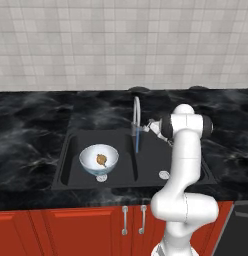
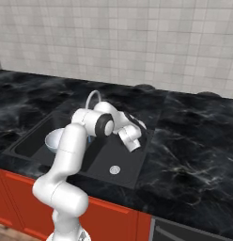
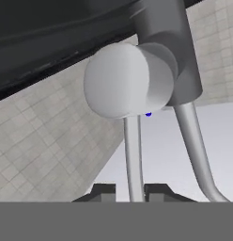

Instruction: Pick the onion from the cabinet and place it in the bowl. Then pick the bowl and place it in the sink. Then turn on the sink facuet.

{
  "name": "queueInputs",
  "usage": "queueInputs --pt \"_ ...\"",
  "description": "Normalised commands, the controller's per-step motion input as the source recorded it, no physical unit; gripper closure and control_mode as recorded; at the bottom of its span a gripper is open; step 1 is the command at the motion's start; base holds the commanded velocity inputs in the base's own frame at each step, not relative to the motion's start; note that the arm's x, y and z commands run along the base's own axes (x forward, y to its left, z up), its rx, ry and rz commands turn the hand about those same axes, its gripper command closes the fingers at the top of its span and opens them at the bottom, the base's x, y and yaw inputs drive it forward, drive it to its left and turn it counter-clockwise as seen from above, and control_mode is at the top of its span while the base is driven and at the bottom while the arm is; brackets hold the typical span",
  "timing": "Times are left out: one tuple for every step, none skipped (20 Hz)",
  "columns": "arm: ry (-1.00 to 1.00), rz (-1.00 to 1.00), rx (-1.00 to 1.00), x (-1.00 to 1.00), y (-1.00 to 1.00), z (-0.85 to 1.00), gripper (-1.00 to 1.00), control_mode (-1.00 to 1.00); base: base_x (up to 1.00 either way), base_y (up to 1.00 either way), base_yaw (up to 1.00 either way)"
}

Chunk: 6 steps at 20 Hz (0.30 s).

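Note:
The white bowl [image 1: 86, 156] stands in the left basin of the black sink [image 1: 71, 145], with the golden-brown onion [image 1: 101, 159] lying inside it. The bowl [image 2: 52, 140] also peeks out behind my arm in the right base view. The silver sink faucet [image 1: 136, 107] rises from the divider between the basins, and a thin bluish streak runs down from its spout. My gripper [image 1: 146, 128] reaches the faucet's base from the right. In the hand view my gripper [image 3: 132, 190] is open around the faucet's thin lever [image 3: 132, 155], which hangs from a round knob on the faucet body [image 3: 167, 37].
The right basin holds only its round silver drain [image 1: 164, 174]. Black marble counter [image 1: 31, 130] surrounds the sink, with a tiled wall behind it. Red cupboards [image 1: 71, 230] with small silver handles run below the counter's front edge.

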Motion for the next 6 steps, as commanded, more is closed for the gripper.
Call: queueInputs --pt "0.00 0.00 0.08 -0.16 -0.67 -0.17 1.00 -1.00 0.00 0.00 0.00" --pt "0.00 0.00 0.07 -0.19 -0.64 -0.18 1.00 -1.00 0.00 0.00 0.00" --pt "0.00 0.00 0.06 -0.23 -0.61 -0.20 1.00 -1.00 0.00 0.00 0.00" --pt "0.00 0.00 0.07 -0.29 -0.61 -0.19 1.00 -1.00 0.00 0.00 0.00" --pt "0.00 0.00 0.06 -0.31 -0.55 -0.16 1.00 -1.00 0.00 0.00 0.00" --pt "0.00 0.00 0.06 -0.31 -0.48 -0.12 1.00 -1.00 0.00 0.00 0.00"
